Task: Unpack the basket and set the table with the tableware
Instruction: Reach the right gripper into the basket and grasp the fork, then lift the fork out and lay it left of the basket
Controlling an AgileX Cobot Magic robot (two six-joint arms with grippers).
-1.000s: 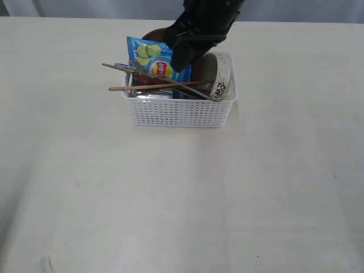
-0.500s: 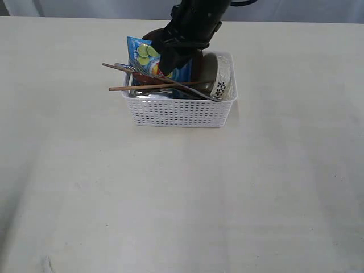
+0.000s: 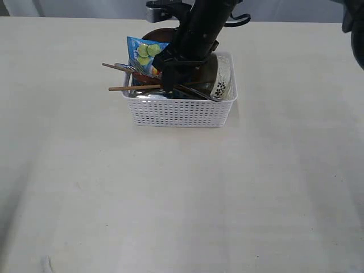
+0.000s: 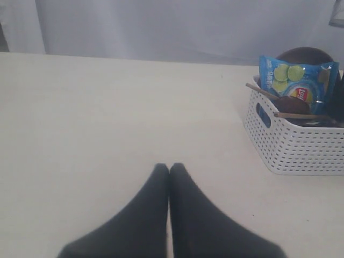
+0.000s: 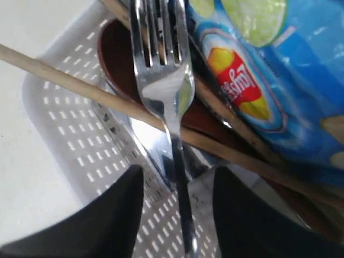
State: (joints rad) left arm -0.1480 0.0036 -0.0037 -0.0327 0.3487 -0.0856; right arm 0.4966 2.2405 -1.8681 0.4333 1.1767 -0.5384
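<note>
The white perforated basket [image 3: 179, 112] stands on the cream table [image 3: 170, 199] and shows in the left wrist view as well [image 4: 301, 145]. Across it lie a steel fork [image 3: 132, 69] and wooden chopsticks [image 3: 131, 87]. A pale flowered bowl [image 3: 222, 79] leans at its right end, and a brown plate [image 3: 156, 35] stands behind the blue chip bag [image 3: 145, 54]. My right gripper [image 3: 170, 79] is low over the basket. It is open [image 5: 180, 172], with the fork's handle [image 5: 180, 183] between its fingers, untouched. A dark red-brown spoon [image 5: 115, 59] lies under the chopsticks [image 5: 64, 80]. My left gripper [image 4: 169, 165] is shut and empty over bare table.
A pale curtain [image 4: 188, 27] hangs beyond the table's far edge. The chip bag [image 5: 269, 70] presses close against the fork and chopsticks. A shiny steel piece [image 5: 153, 134] lies under the fork inside the basket.
My right arm has come down and leftward into the basket, bringing its open fingers over the fork handle. Basket contents have not shifted.
</note>
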